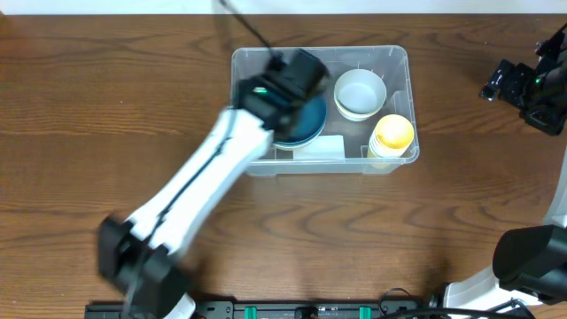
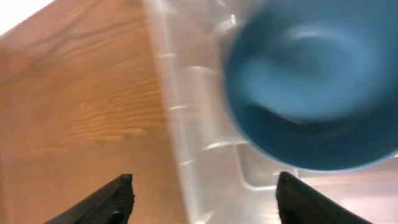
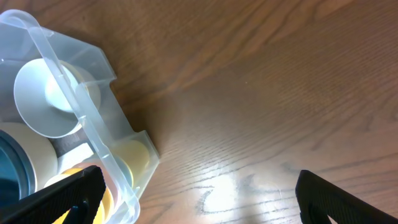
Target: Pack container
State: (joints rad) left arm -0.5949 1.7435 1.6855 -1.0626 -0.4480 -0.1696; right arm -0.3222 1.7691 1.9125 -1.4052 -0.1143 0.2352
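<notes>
**Operator:** Where does the container sit?

**Spotter:** Your container point(image 1: 372, 50) lies on the wooden table point(image 1: 89, 106), a little above the middle in the overhead view. Its long side runs left to right and its pale label point(image 1: 323, 146) is on the floor inside.

**Operator:** What's in it?

**Spotter:** You have three things in it. A blue bowl point(image 1: 310, 120) fills the left half, open side up. A white bowl point(image 1: 360, 91) sits toward the far right corner. A yellow cup point(image 1: 393, 133) stands in the near right corner, just beside the white bowl.

**Operator:** And my left gripper?

**Spotter:** Your left gripper point(image 1: 301, 75) hangs over the container's left half, above the blue bowl. On its wrist camera you see both fingers point(image 2: 118, 199) spread well apart with nothing between them. The bowl is blurred beyond them, and the container's clear left wall runs down between the tips. You cannot tell how high it is above the bowl.

**Operator:** The right one?

**Spotter:** Your right gripper point(image 3: 200, 177) is over bare table to the right of the container, well apart from it. Its jaws are wide and grip nothing. Its camera shows you the container's right end, with the white bowl and the yellow cup visible through the clear wall.
</notes>
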